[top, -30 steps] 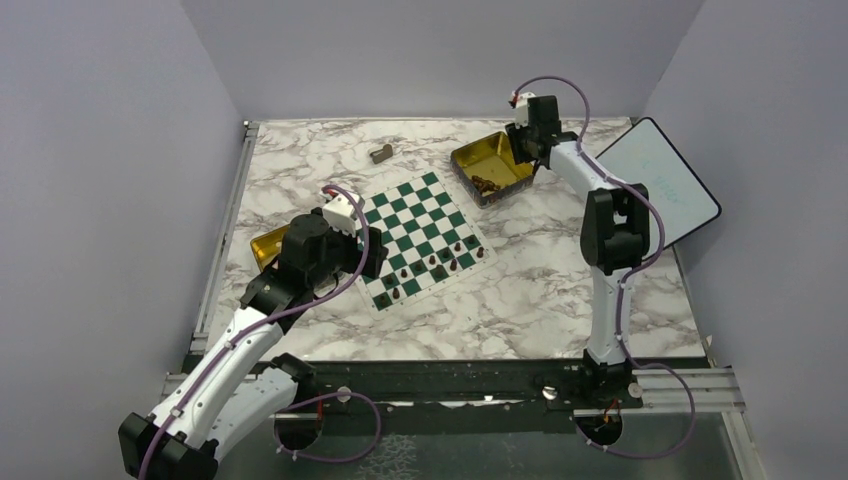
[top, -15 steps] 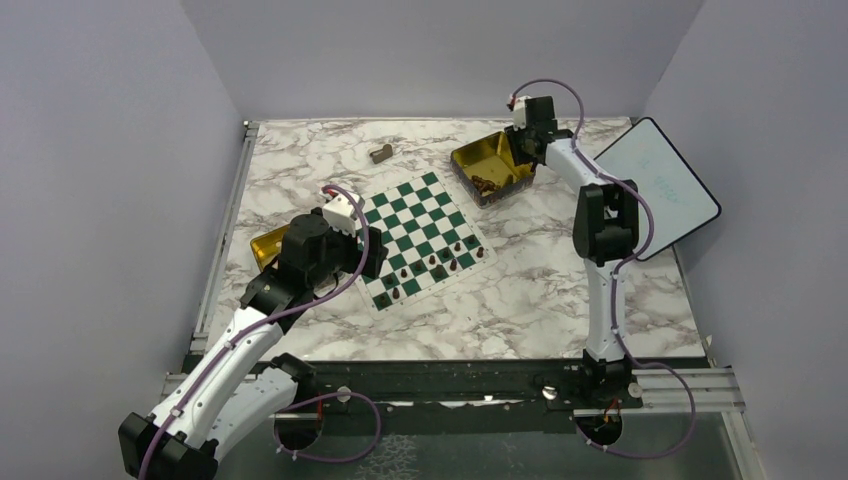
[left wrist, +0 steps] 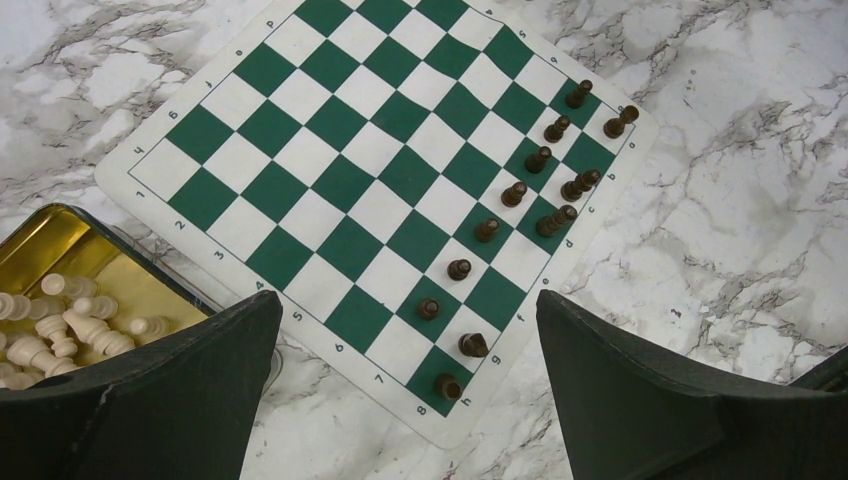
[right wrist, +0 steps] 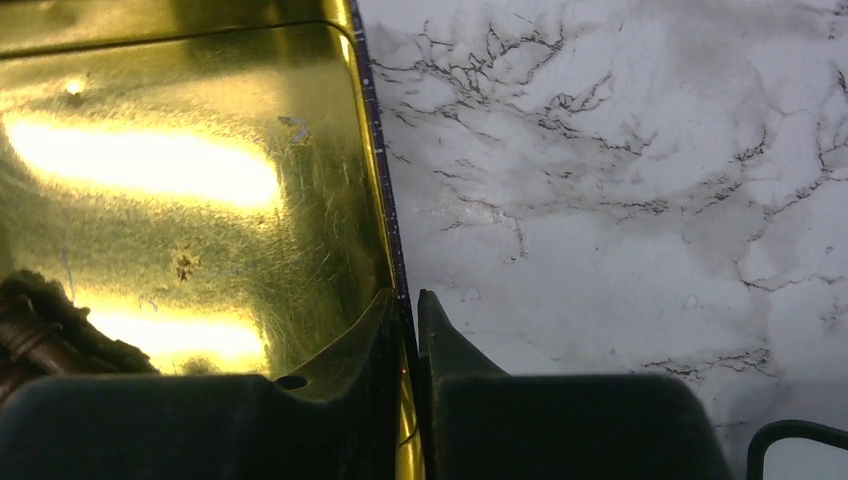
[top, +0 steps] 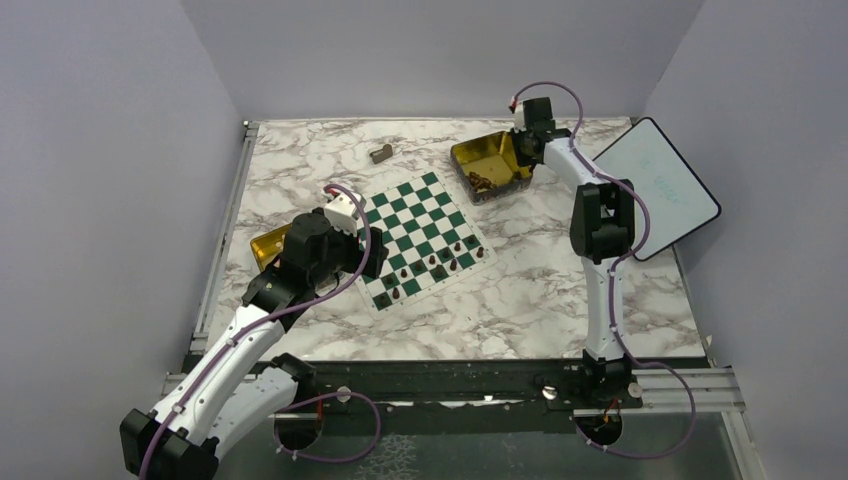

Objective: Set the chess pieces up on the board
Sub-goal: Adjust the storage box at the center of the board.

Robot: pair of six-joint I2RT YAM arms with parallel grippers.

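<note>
The green-and-white board (top: 415, 215) (left wrist: 380, 190) lies mid-table. Several dark brown chess pieces (top: 440, 264) (left wrist: 515, 195) stand in two rows along its near edge. My left gripper (top: 368, 252) (left wrist: 408, 298) hovers open above the board's near-left corner, with nothing between its fingers. My right gripper (top: 527, 150) (right wrist: 410, 300) is at the back right. It is shut on the thin side wall of a gold tin (top: 480, 155) (right wrist: 200, 150), one finger inside and one outside. More dark pieces (top: 483, 184) (right wrist: 30, 325) lie in that tin.
A second gold tin (top: 262, 246) (left wrist: 90, 255) holding white pieces (left wrist: 60, 320) sits left of the board. A grey-tan block (top: 381, 153) lies at the back. A white black-rimmed panel (top: 660, 185) leans at the right. Grey walls enclose the table.
The right jaws have closed onto the gold tin's wall, and the right wrist has shifted slightly. The left arm has not moved.
</note>
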